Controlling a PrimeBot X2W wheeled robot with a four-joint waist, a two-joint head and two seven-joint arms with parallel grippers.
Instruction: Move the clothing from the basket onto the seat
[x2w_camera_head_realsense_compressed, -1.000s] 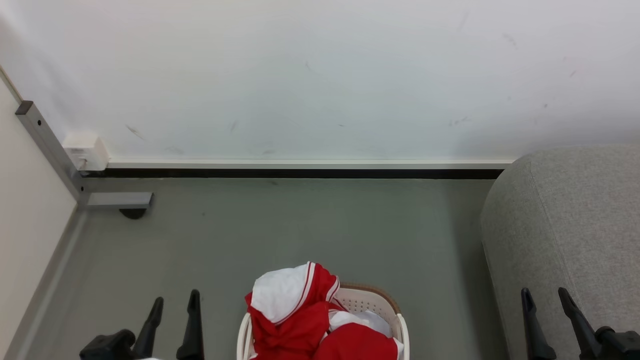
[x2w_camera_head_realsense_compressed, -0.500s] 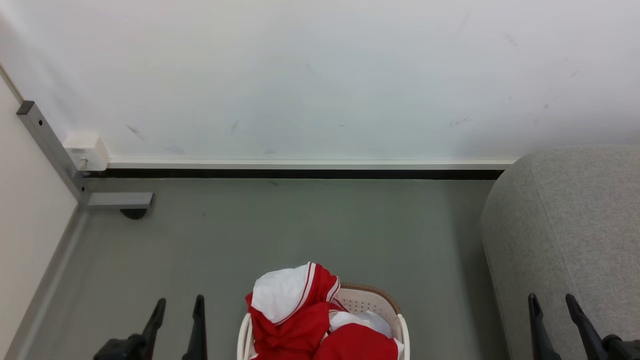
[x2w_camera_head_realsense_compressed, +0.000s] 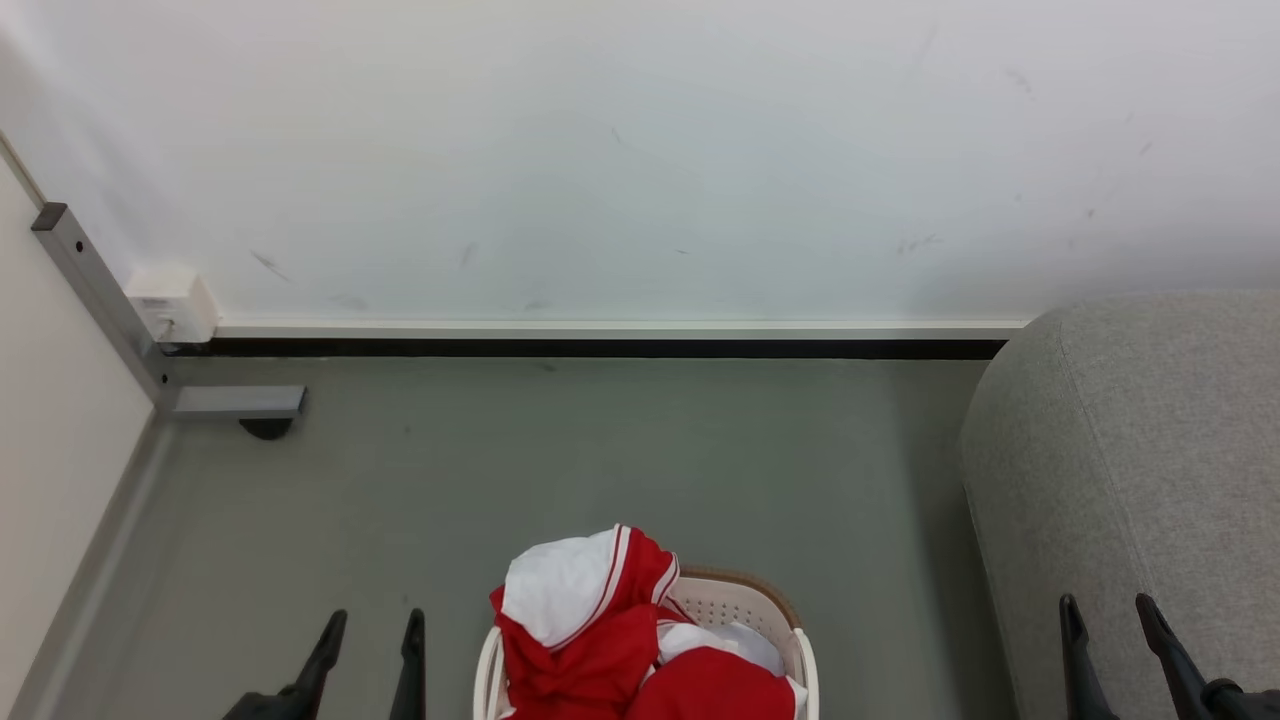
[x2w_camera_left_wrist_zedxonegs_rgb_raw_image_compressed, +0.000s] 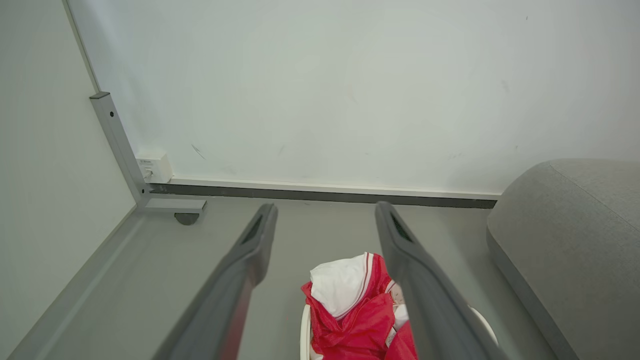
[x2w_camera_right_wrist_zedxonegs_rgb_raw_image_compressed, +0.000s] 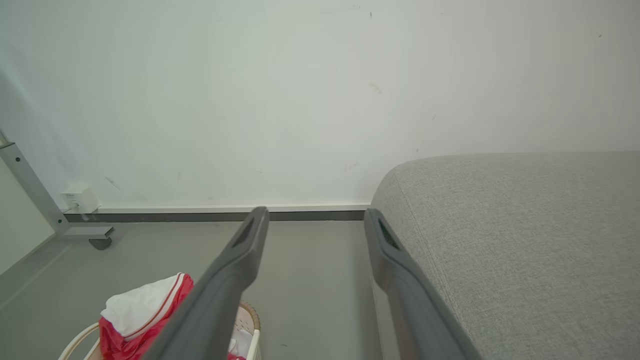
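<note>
Here, red-and-white clothing (x2w_camera_head_realsense_compressed: 585, 645) lies heaped in the basket (x2w_camera_head_realsense_compressed: 745, 603) on the floor (x2w_camera_head_realsense_compressed: 600, 450), near the grey seat (x2w_camera_head_realsense_compressed: 1130, 450).
Both pairs of jaws stand wide apart and hold nothing. The left jaws hang over bare floor just left of the basket, and the right jaws show against the seat's side, well apart from the clothing. A white panel with striped trim tops the pile and spills over the basket's far-left rim. A pale wall (x2w_camera_head_realsense_compressed: 640, 150) runs behind.
</note>
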